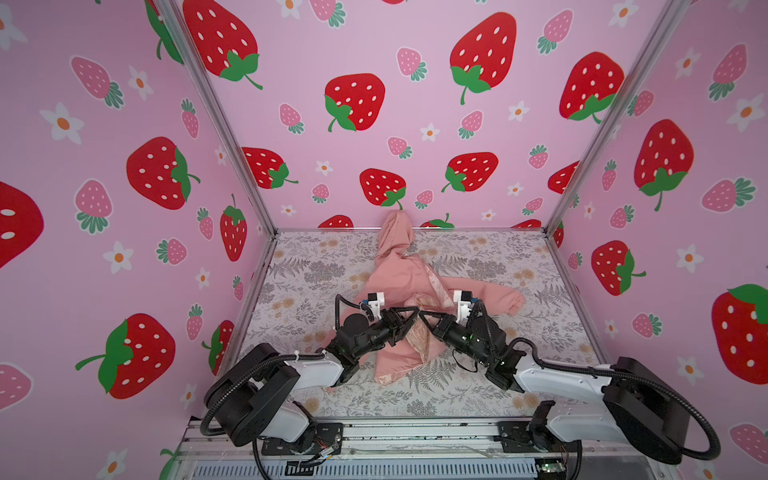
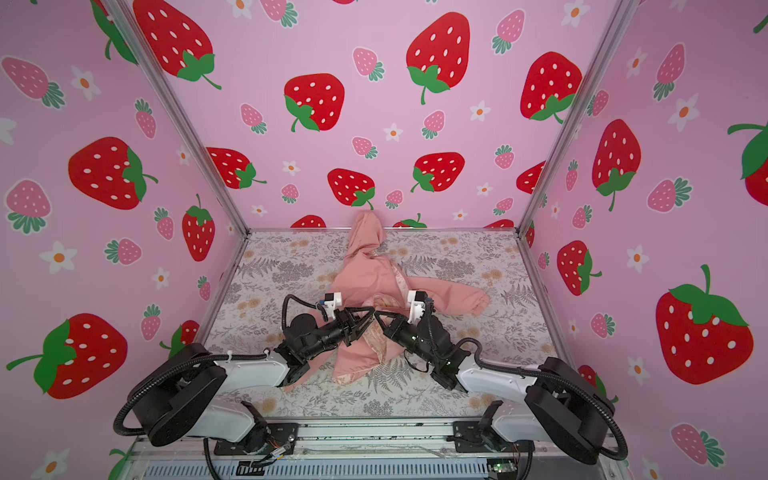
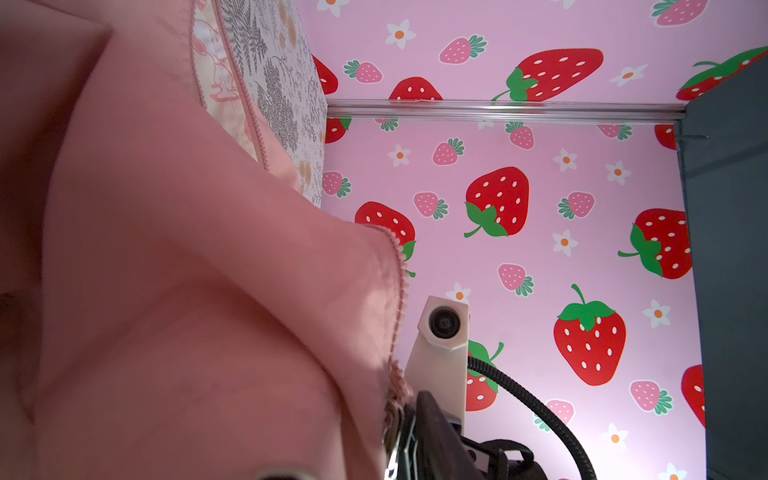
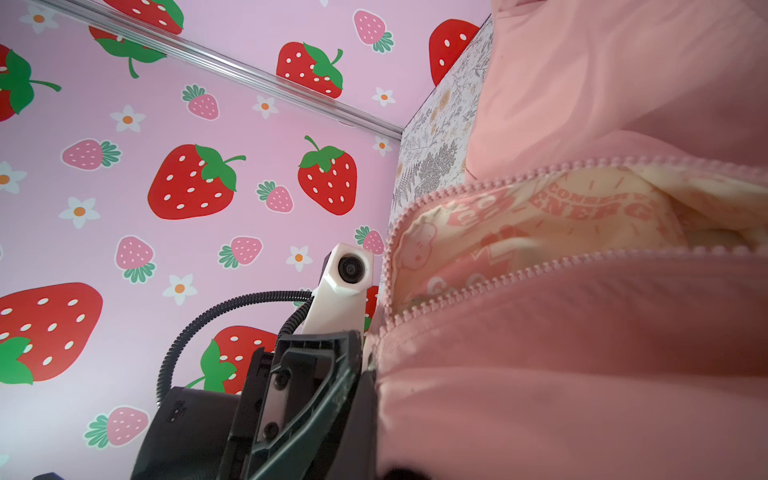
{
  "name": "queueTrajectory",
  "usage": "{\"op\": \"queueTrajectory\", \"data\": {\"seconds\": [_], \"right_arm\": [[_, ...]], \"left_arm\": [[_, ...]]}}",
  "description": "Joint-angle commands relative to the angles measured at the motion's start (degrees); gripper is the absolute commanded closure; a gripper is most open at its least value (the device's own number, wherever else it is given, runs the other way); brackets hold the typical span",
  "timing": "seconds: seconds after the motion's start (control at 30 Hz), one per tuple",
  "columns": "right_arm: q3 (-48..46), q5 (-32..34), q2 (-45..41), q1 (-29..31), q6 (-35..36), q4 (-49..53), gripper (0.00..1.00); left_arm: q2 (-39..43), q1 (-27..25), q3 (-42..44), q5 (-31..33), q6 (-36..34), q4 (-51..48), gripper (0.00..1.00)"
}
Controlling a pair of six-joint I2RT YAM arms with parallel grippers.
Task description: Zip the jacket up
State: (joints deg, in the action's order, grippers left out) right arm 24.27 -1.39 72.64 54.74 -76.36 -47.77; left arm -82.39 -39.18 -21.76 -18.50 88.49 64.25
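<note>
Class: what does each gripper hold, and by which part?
The right gripper pinches the jacket by its zipper edge. The left gripper grips it too, also by the zipper edge.

Salmon-pink jacket (image 1: 399,274) w/ cream pink-print lining (image 4: 540,216); grey-floral table (image 1: 316,270); pink strawberry walls (image 1: 374,41).

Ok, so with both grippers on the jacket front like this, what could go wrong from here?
1. The left gripper holds a thick wad of the jacket; the fabric may bunch rather than stay taut.
2. The zipper teeth stand split and the cream lining bulges between them; it could snag in the zip.
</note>
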Motion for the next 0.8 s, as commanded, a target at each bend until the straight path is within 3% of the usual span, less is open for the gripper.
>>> {"op": "queueTrajectory", "data": {"seconds": [0.0,0.33,0.77], "right_arm": [[1.6,-0.8,-1.4,-0.7,0.5,0.5,1.0],[1.2,-1.2,-3.0,-1.0,0.6,1.4,1.0],[0.8,-2.1,-3.3,-0.7,0.5,0.9,1.0]], "left_arm": [[1.3,-0.1,-0.1,-0.6,-0.1,2.3,0.61],[2.7,-0.2,1.0,-0.1,-0.5,1.5,0.66],[2.3,-0.1,-0.6,-0.9,-0.9,2.1,0.89]]}}
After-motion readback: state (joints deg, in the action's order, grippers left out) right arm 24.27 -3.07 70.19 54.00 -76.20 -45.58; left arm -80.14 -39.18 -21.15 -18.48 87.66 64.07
